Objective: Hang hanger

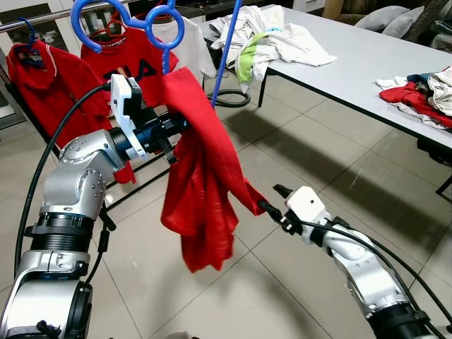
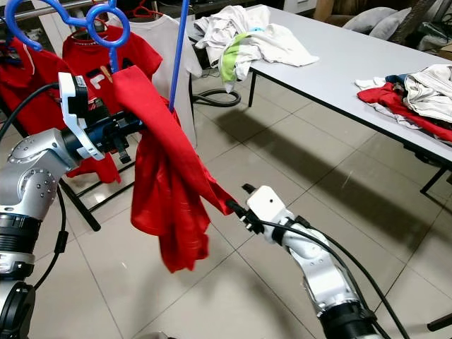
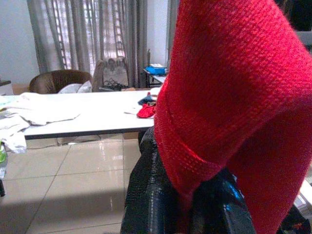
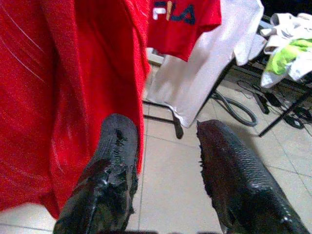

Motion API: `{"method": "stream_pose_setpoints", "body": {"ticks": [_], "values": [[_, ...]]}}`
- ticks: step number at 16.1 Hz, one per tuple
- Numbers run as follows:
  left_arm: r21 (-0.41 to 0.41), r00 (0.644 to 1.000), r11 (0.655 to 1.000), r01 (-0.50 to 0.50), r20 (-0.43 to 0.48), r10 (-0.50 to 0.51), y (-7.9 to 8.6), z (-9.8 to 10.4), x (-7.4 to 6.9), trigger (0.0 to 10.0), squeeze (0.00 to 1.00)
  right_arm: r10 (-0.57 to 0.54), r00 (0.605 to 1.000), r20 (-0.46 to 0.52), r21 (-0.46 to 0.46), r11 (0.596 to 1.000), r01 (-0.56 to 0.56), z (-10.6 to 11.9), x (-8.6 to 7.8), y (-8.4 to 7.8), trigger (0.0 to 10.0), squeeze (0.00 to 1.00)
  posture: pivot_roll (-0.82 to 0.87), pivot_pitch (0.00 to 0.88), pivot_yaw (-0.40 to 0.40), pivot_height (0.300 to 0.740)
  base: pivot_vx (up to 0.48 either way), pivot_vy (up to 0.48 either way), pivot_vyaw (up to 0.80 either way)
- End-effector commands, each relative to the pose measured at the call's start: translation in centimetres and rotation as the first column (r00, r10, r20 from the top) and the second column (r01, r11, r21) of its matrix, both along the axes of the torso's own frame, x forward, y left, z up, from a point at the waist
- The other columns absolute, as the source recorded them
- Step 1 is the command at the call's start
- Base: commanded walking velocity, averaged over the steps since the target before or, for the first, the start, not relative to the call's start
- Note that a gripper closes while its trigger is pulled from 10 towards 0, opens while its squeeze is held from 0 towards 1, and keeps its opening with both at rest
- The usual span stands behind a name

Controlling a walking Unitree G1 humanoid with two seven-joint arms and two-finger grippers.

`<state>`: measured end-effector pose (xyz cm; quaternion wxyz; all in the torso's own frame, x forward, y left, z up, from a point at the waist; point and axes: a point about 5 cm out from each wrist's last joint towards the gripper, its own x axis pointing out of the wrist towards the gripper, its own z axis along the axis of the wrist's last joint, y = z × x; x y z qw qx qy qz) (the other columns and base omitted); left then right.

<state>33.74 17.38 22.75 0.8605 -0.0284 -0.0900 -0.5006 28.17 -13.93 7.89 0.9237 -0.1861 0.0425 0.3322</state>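
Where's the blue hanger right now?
The blue hanger is up at the top left of the head views, beside the clothes rail, with the red shirt draped from it and clamped by the left gripper.

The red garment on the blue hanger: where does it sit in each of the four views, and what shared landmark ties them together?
Left eye view: red garment hangs centre-left, draped from the blue hanger, left end effector beside it.
Right eye view: centre-left, right end effector at its lower edge.
Left wrist view: close up, right half.
Right wrist view: left half.
Shared landmark: the grey table.
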Motion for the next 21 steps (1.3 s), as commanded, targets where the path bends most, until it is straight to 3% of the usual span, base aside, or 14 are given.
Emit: {"method": "stream_pose_setpoints", "body": {"ticks": [1, 4, 7, 10, 13, 17, 20, 21], "values": [[-0.022, 0.999, 1.0, -0.004, 0.049, 0.005, 0.1, 1.3, 0.0, 0.0, 0.0, 0.024, 1.0, -0.006, 0.031, 0.999, -0.024, 0.3, 0.3, 0.7, 0.0, 0.0, -0.05, 0.0, 0.048, 0.74, 0.0, 0.0, 0.0], [-0.037, 0.999, 0.999, 0.003, 0.045, -0.001, -0.3, 1.2, 0.1, 0.0, 0.0, 0.048, 0.998, -0.031, 0.146, 0.988, -0.043, 0.8, 0.7, 2.4, 0.0, 0.0, -0.05, 0.0, 0.05, 0.74, 0.0, 0.0, 0.0], [-0.041, 0.999, 0.999, 0.0, 0.048, 0.002, -0.3, 1.3, 0.1, 0.0, 0.0, 0.071, 0.996, -0.057, 0.147, 0.987, -0.062, 0.5, 0.7, 2.7, 0.0, 0.0, -0.04, 0.0, 0.049, 0.74, 0.0, 0.0, 0.0], [-0.076, 0.998, 0.997, -0.006, 0.064, 0.011, 0.2, 2.2, 0.1, 0.0, 0.0, 0.053, 0.988, -0.144, 0.099, 0.994, -0.039, -0.9, 0.6, 2.2, 0.0, 0.0, -0.04, 0.0, 0.044, 0.74, 0.0, 0.0, 0.0], [-0.091, 0.998, 0.996, 0.003, 0.065, 0.003, 0.3, 2.4, 0.0, 0.0, 0.0, 0.024, 0.988, -0.153, 0.083, 0.996, -0.011, -1.2, 0.9, 1.9, 0.0, 0.0, -0.03, 0.0, 0.044, 0.74, 0.0, 0.0, 0.0], [-0.084, 0.998, 0.996, -0.002, 0.058, 0.007, 0.6, 2.2, 0.0, 0.0, 0.0, 0.006, 0.991, -0.134, 0.143, 0.99, 0.013, -0.3, 1.5, 1.8, 0.0, 0.0, -0.03, 0.0, 0.045, 0.74, 0.0, 0.0, 0.0], [-0.034, 0.998, 0.999, -0.034, 0.056, 0.036, 1.1, 1.7, 0.1, 0.0, 0.0, -0.008, 0.993, -0.122, 0.184, 0.982, 0.03, 0.2, 1.8, 1.5, 0.0, 0.0, -0.03, 0.0, 0.045, 0.74, 0.0, 0.0, 0.0], [0.03, 0.998, 0.998, -0.046, 0.054, 0.044, 1.5, 1.2, 0.1, 0.0, 0.0, -0.035, 0.992, -0.119, 0.202, 0.978, 0.059, 0.5, 2.1, 0.8, 0.0, 0.0, -0.03, 0.0, 0.043, 0.74, 0.0, 0.0, 0.0]]}}
